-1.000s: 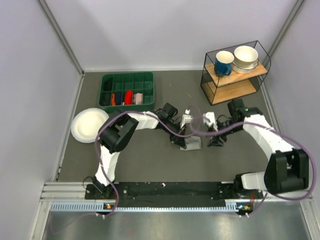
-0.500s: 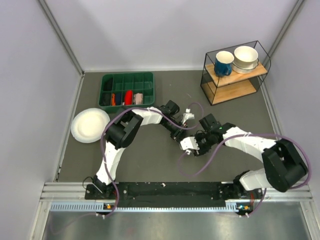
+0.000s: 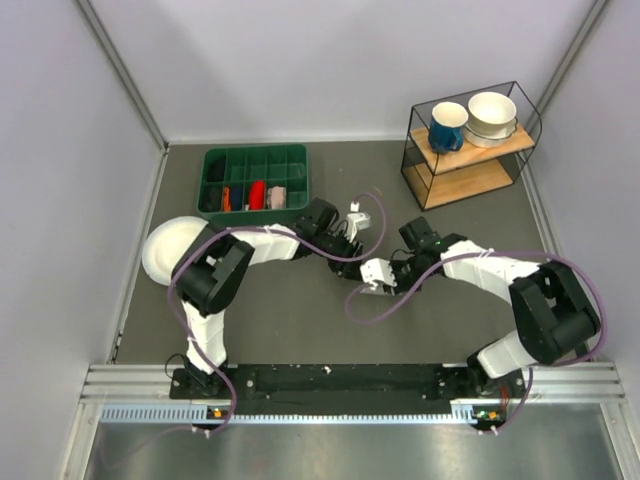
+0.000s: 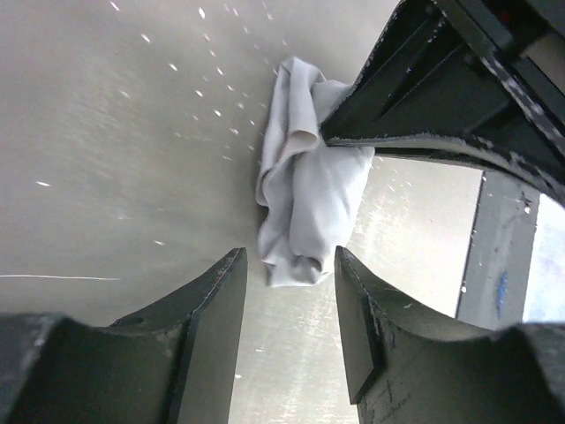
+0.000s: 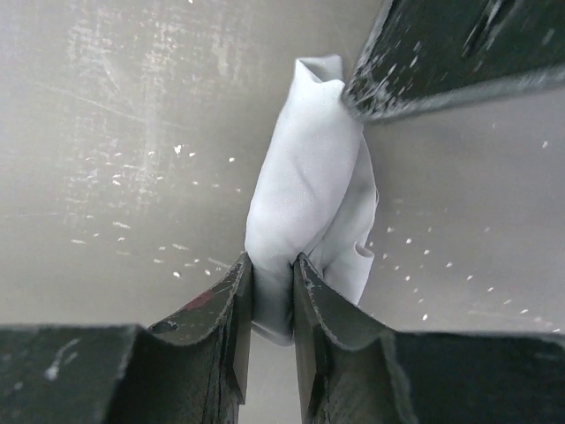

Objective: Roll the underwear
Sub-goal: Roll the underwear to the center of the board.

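Observation:
The underwear (image 5: 305, 190) is a light grey fabric bundle, rolled into a narrow shape on the dark table. My right gripper (image 5: 272, 296) is shut on its near end. In the left wrist view the underwear (image 4: 305, 190) lies just ahead of my left gripper (image 4: 287, 296), which is open and empty, with the right gripper's dark fingers (image 4: 415, 115) on the bundle from the upper right. In the top view both grippers meet mid-table, left gripper (image 3: 352, 230) and right gripper (image 3: 374, 272); the underwear is mostly hidden between them.
A green compartment tray (image 3: 255, 160) holding small red, pink and dark cloth rolls stands at the back left. A white plate (image 3: 176, 250) lies left of the arms. A wire shelf (image 3: 470, 150) with a blue mug and white bowls stands at the back right.
My right gripper has moved slightly left and down, and closed on the underwear. My left gripper has drawn back up and left toward the tray.

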### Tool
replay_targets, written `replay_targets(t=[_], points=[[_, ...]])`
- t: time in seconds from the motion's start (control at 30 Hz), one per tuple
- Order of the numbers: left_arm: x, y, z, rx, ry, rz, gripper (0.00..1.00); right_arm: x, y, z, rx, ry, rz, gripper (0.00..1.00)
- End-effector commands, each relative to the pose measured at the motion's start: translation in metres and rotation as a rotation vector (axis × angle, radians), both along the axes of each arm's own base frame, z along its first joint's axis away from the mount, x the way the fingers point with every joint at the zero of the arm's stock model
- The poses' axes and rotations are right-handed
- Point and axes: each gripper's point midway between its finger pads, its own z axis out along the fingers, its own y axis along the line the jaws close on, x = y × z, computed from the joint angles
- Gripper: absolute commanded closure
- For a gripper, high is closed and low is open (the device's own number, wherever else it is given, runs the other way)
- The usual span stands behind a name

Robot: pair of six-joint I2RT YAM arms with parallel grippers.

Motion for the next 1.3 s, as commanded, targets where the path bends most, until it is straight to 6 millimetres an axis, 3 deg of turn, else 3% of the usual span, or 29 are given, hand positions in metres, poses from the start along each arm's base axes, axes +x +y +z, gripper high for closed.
replay_targets(t=[0.0, 0.13, 0.27, 0.57, 0.7, 0.9, 1.17, 1.27], points=[[0.030, -0.005, 0.032, -0.107, -0.198, 0.054, 0.50, -0.016, -0.006, 0.010, 0.069, 0.206, -0.086, 0.80], [0.028, -0.001, 0.040, -0.175, -0.226, 0.101, 0.48, -0.016, -0.005, 0.016, 0.105, 0.317, -0.130, 0.80], [0.022, 0.005, 0.047, -0.216, -0.262, 0.123, 0.47, -0.017, -0.010, 0.008, 0.092, 0.448, -0.190, 0.80], [0.002, 0.007, 0.048, -0.250, -0.480, 0.015, 0.45, -0.012, -0.011, 0.010, 0.095, 0.631, -0.268, 0.81], [0.004, -0.003, 0.054, -0.304, -0.522, -0.018, 0.44, -0.013, -0.015, 0.005, 0.074, 0.672, -0.291, 0.81], [-0.002, -0.024, 0.047, -0.349, -0.505, -0.043, 0.43, -0.012, -0.018, 0.004, 0.080, 0.704, -0.317, 0.81], [-0.022, -0.046, 0.023, -0.397, -0.315, -0.076, 0.42, -0.012, -0.019, 0.002, 0.072, 0.699, -0.315, 0.81], [-0.027, -0.056, 0.023, -0.442, -0.261, -0.098, 0.36, -0.012, -0.020, 0.002, 0.070, 0.698, -0.316, 0.81]])
